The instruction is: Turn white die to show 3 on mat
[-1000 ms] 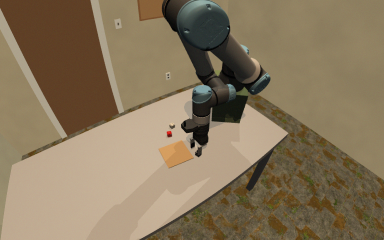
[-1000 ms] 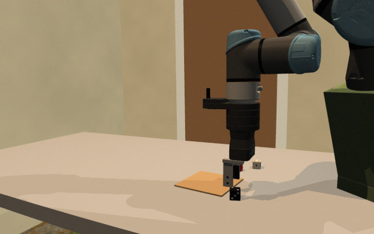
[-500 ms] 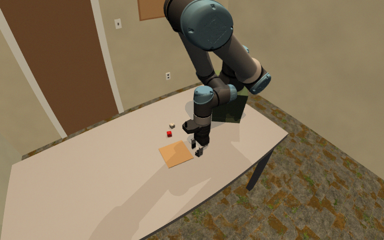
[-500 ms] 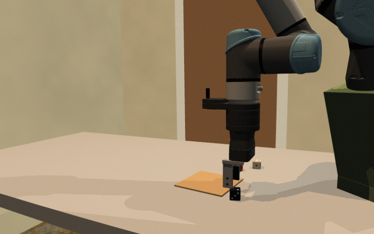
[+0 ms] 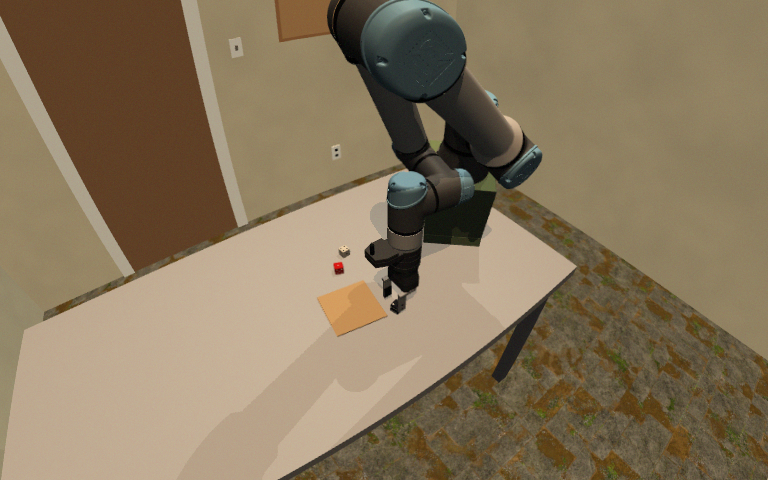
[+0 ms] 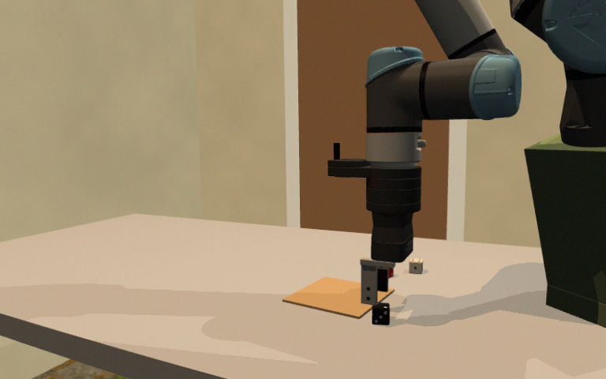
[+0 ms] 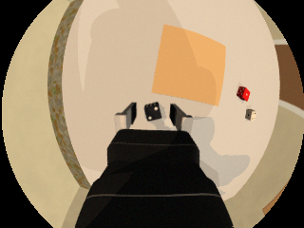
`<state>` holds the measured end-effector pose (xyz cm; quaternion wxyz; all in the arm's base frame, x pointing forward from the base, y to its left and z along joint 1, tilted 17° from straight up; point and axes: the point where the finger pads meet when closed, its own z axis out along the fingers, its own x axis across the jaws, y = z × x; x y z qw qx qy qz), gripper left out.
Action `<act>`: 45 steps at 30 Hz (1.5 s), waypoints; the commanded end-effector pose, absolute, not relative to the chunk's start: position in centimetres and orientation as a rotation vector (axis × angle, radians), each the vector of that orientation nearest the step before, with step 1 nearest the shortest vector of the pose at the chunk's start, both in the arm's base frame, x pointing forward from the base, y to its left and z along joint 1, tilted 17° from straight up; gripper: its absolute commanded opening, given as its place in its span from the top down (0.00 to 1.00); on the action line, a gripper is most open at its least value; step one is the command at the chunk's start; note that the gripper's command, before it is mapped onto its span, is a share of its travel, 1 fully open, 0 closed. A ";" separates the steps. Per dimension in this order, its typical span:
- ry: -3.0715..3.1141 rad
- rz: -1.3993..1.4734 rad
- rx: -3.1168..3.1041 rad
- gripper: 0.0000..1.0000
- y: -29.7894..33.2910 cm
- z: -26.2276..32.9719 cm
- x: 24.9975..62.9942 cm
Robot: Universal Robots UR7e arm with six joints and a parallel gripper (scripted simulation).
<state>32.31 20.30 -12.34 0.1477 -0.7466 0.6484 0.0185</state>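
Note:
The white die [image 5: 343, 250] lies on the table beyond the orange mat [image 5: 352, 307], off it; it also shows in the exterior view [image 6: 416, 265] and the wrist view [image 7: 251, 114]. My gripper [image 5: 393, 297] is open and empty, far from the white die. It hangs just above a black die [image 6: 380, 313] that lies on the table beside the mat's edge. In the wrist view the black die [image 7: 152, 112] sits between my two fingers. In the exterior view the fingertips [image 6: 375, 294] end about level with the black die's top.
A red die [image 5: 338, 267] lies on the table between the white die and the mat, also in the wrist view [image 7: 242, 93]. The dark green robot pedestal [image 5: 459, 217] stands at the back of the table.

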 end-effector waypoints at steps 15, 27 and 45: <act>1.865 0.052 -2.147 0.00 20.3 -12.3 32.3; 1.865 0.052 -2.147 0.00 20.3 -12.2 32.3; 1.865 0.052 -2.147 0.00 19.9 -10.8 32.1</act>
